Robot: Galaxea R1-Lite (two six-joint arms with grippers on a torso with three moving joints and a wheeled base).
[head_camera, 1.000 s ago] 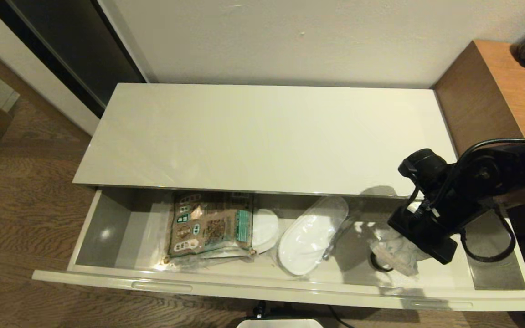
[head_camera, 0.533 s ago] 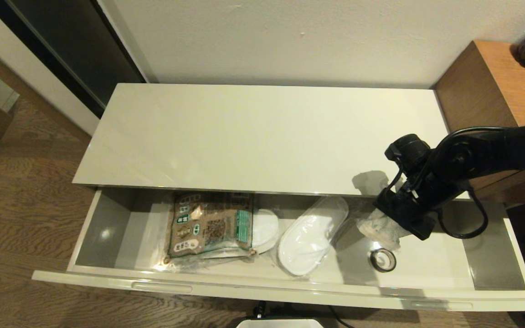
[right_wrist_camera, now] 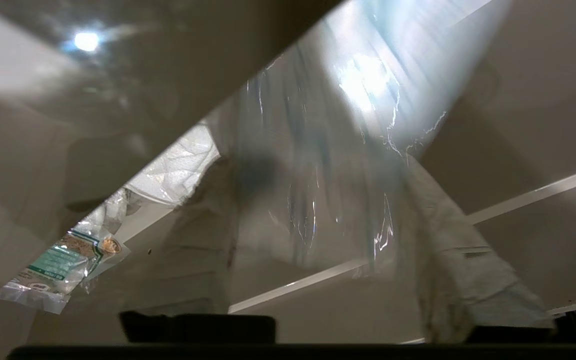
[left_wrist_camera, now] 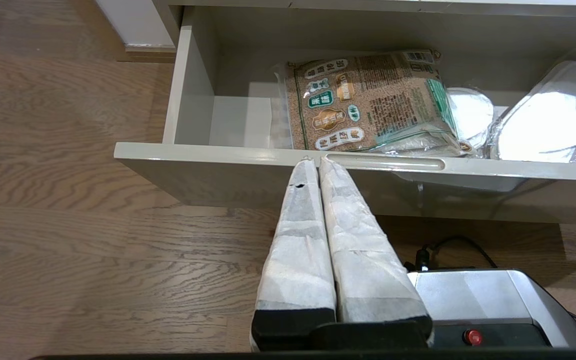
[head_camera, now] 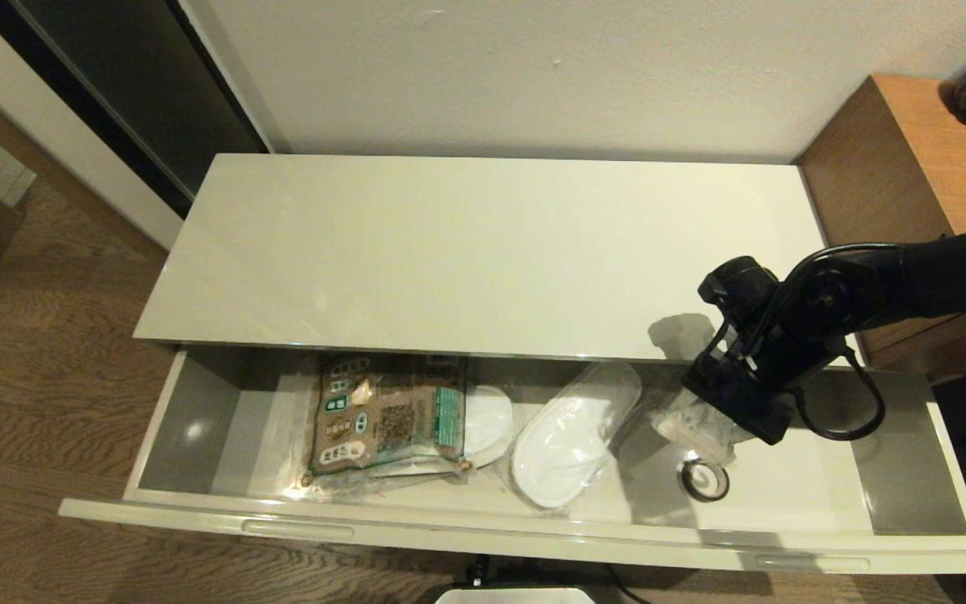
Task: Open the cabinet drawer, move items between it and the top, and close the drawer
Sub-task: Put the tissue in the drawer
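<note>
In the cabinet drawer (head_camera: 902,478): slipper (head_camera: 563,449), printed packet (head_camera: 386,411), tape ring (head_camera: 705,481).

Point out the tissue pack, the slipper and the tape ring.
tissue pack (head_camera: 693,426), head view, wrapped end below the right gripper (head_camera: 722,411)
slipper (head_camera: 563,449), head view, white sole
tape ring (head_camera: 705,480), head view, ring's rim

Cabinet drawer (head_camera: 198,419): standing open, cream, grey-walled. Top (head_camera: 449,252): glossy cream panel, lying flat above. Tissue pack (head_camera: 688,424): hanging clear-wrapped, raised over the drawer's right part. Slipper (head_camera: 563,440): lying plastic-wrapped mid-drawer.
</note>
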